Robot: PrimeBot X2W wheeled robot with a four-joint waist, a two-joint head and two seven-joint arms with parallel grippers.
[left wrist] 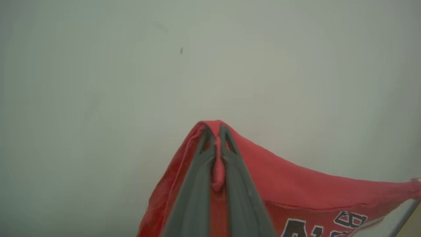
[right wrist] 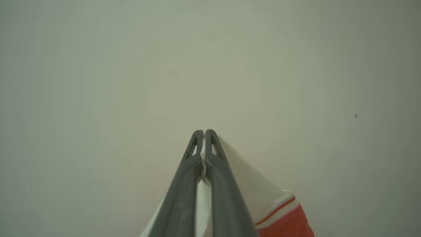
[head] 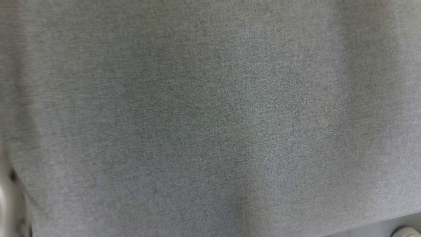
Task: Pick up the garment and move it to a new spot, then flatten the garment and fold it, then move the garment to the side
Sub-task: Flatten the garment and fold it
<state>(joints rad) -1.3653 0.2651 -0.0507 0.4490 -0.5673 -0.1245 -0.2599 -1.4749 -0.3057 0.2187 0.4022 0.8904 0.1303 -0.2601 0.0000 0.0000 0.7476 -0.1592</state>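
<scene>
In the left wrist view my left gripper (left wrist: 215, 130) is shut on a bunched red edge of the garment (left wrist: 279, 184). The red cloth drapes off to the right and carries dark outlined lettering (left wrist: 348, 219) near the bottom. My right gripper (right wrist: 204, 133) is shut on a white part of the garment (right wrist: 250, 184), which has a thin orange stripe and a red section (right wrist: 286, 225) below it. A grey heathered cloth (head: 210, 118) fills most of the head view, and both grippers are out of view there. I cannot tell whether the cloth belongs to the garment.
Both wrist views look onto a plain pale surface (left wrist: 131, 65) with a small dark speck (left wrist: 181, 50). A pale strip (head: 378, 227) and a white rounded object (head: 406, 232) peek out at the head view's lower right. A blurred pale shape (head: 5, 197) stands at its lower left edge.
</scene>
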